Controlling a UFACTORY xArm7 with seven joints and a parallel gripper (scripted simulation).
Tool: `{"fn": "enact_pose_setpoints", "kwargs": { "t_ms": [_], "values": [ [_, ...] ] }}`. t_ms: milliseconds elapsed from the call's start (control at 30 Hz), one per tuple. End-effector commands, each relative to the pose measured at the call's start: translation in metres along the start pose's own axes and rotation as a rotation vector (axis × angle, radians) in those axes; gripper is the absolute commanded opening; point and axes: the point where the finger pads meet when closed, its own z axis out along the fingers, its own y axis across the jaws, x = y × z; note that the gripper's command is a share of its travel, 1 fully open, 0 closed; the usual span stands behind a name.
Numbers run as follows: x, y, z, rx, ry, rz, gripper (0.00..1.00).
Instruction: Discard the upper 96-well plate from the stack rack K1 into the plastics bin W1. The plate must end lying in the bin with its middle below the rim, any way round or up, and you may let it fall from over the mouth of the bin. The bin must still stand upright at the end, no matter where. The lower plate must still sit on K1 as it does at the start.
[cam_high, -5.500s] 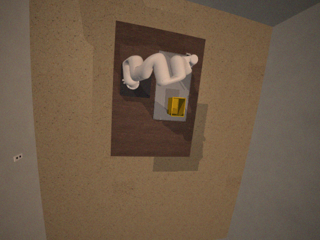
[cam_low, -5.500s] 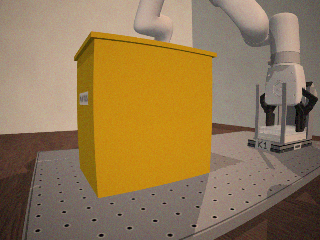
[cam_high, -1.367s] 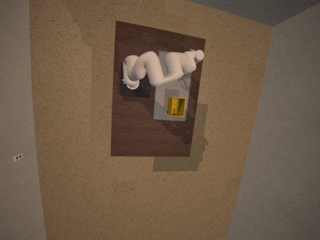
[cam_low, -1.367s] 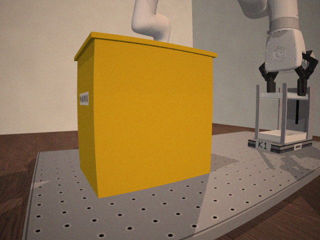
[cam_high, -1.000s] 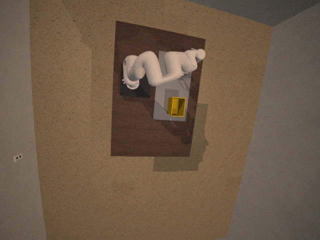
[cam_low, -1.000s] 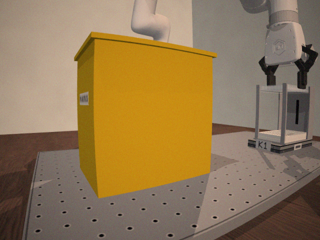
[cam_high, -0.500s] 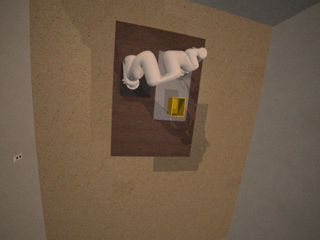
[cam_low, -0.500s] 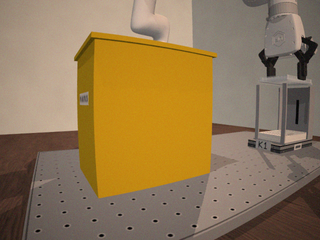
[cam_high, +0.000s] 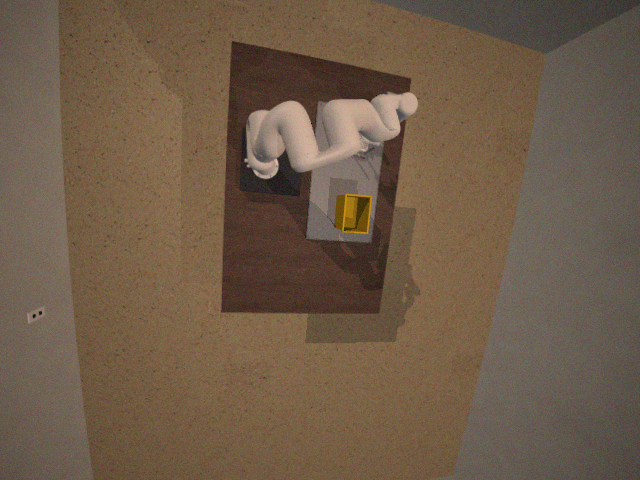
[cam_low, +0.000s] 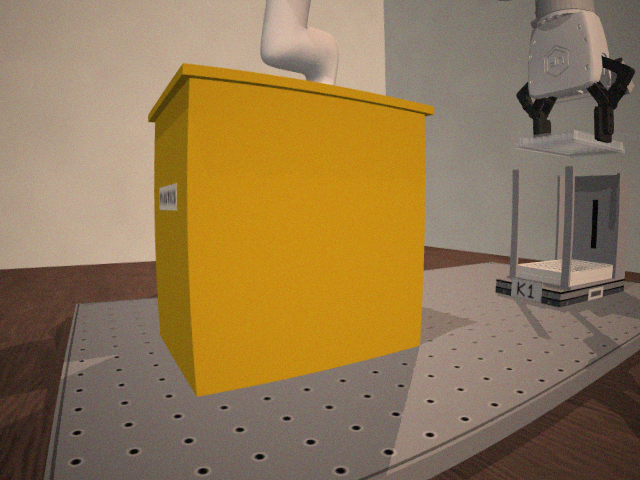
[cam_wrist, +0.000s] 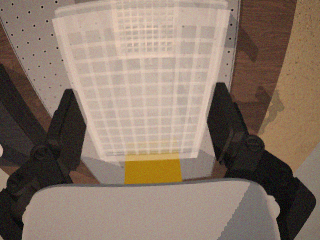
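One matte yellow box-shaped plastics bin W1 (cam_low: 305, 227) stands nearest me, upright on the perforated grey breadboard (cam_low: 465, 361). Beyond it, stack rack K1 (cam_low: 567, 217), thin grey posts on a dark base, carries the lower plate (cam_low: 560, 269). Above its posts my gripper (cam_low: 572, 129) clamps the translucent gridded upper 96-well plate (cam_low: 571, 143), level, fingers spread wide across it.

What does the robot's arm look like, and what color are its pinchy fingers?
The arm is smooth and creamy white, made of fat rounded tube pieces joined like a bendy snake. It stands on a dark square base plate. The gripper has a pale grey boxy body with a faint hexagon logo and small screws, and its fingers are black, angular and jointed. No cables show.
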Motion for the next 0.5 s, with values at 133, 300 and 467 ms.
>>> {"fn": "enact_pose_setpoints", "kwargs": {
  "t_ms": [133, 300, 467],
  "values": [
    [0.001, 0.001, -0.016, -0.004, 0.002, 0.0, 0.0],
    [0.001, 0.001, -0.021, -0.004, 0.002, 0.0, 0.0],
    [0.001, 0.001, -0.029, -0.004, 0.002, 0.0, 0.0]
  ]
}}
